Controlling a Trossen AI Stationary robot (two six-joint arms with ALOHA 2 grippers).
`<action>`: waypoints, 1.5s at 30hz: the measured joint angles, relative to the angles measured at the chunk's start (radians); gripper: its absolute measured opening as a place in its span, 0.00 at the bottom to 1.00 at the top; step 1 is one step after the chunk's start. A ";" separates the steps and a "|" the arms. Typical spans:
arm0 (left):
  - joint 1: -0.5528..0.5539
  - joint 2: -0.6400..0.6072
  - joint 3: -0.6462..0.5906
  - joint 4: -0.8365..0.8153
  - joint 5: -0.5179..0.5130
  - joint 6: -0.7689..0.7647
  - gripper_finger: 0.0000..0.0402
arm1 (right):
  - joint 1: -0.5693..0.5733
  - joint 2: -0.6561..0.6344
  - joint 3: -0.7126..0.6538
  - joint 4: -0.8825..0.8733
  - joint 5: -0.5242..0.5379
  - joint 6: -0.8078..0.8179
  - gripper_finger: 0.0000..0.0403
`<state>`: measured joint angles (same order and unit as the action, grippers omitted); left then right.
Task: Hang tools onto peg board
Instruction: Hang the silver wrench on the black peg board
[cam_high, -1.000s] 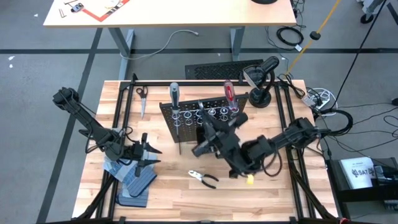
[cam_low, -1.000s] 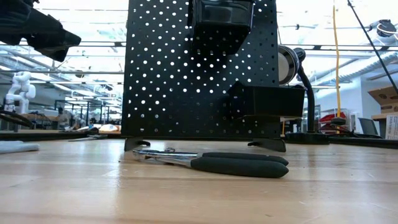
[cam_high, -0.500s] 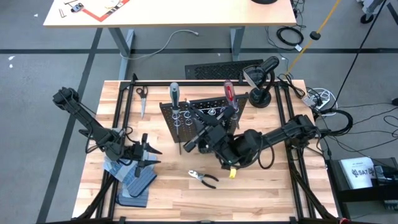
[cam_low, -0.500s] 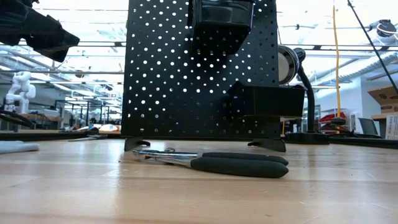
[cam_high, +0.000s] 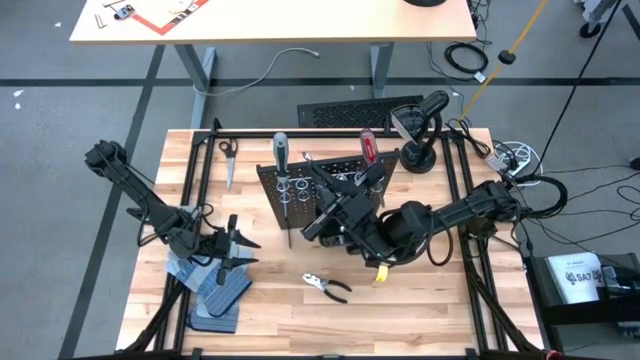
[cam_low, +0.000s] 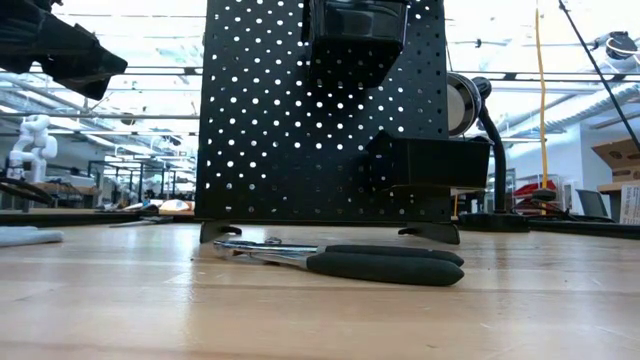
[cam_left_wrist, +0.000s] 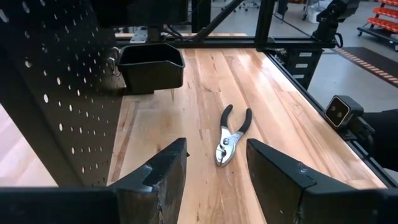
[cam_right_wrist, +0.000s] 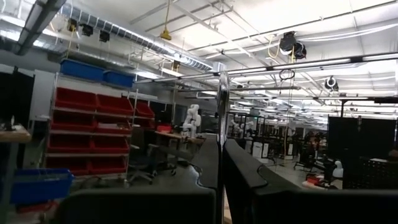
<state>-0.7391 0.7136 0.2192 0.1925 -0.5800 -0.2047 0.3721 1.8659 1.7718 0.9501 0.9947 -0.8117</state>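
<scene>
Peg board (cam_high: 320, 185) stands upright mid-desk with red-handled screwdriver (cam_high: 368, 150) and grey-handled screwdriver (cam_high: 281, 152) hung; pliers (cam_high: 327, 286) lie flat before it. Right tool (cam_high: 322, 176) closed on a silver wrench (cam_right_wrist: 222, 109) above the board. Left tool (cam_high: 232, 245) open, over gloves (cam_high: 215, 290)

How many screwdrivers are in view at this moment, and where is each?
2. The grey-handled screwdriver stands in a ring at the left end of the peg board; the red-handled screwdriver stands near its right end. The right arm covers part of the board, so another could be hidden.
</scene>
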 joint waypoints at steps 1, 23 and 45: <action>0.000 0.000 0.000 0.000 0.000 0.000 0.44 | 0.000 0.000 0.000 -0.006 0.000 0.002 0.00; 0.000 0.000 0.000 -0.005 0.000 -0.019 0.44 | -0.057 0.001 -0.012 -0.103 0.112 0.169 0.00; 0.000 0.000 0.000 -0.019 0.000 -0.029 0.44 | -0.005 0.002 -0.074 -0.010 0.238 0.017 0.00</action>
<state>-0.7391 0.7136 0.2192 0.1738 -0.5800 -0.2340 0.3672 1.8683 1.6978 0.9398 1.2327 -0.7943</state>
